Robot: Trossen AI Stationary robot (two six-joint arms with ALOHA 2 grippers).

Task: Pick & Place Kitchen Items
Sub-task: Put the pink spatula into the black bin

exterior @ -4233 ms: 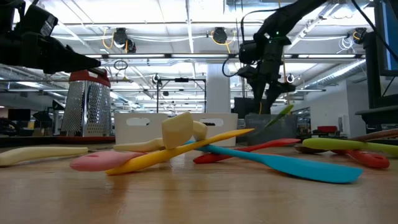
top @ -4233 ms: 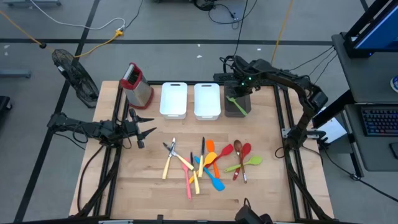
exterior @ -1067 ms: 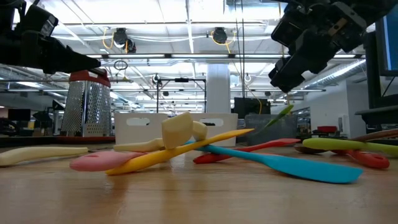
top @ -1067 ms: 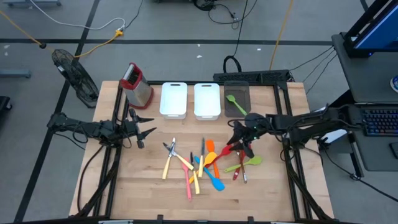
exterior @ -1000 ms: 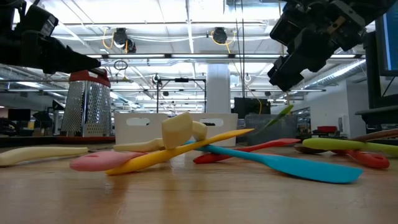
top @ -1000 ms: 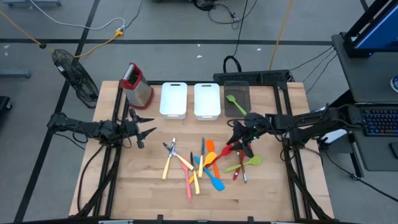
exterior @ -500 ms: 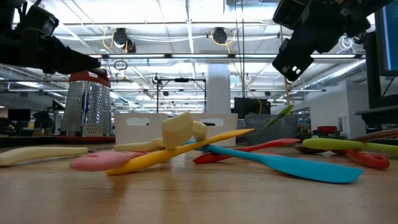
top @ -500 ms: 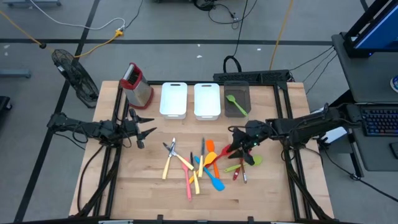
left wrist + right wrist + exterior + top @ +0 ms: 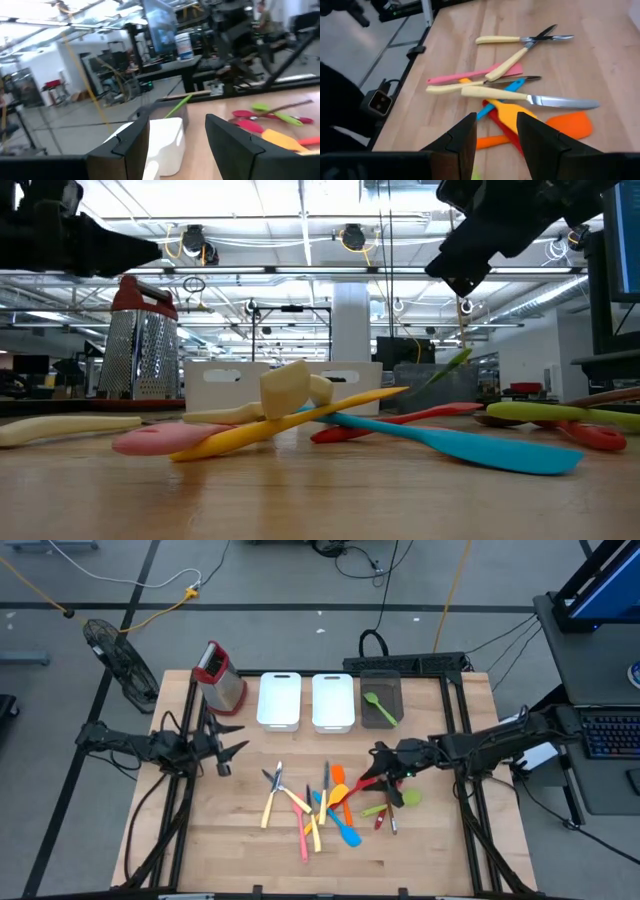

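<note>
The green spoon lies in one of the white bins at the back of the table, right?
Not quite. The high view shows the green spoon in the dark bin, to the right of the two white bins. It is at the back of the table, as you say.

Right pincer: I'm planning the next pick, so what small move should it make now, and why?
Probably lower straight down. The right pincer hangs open and empty above the red spoon in the utensil pile, clear of the table. One green spoon already lies in the dark bin, so another pick seems due.
</note>
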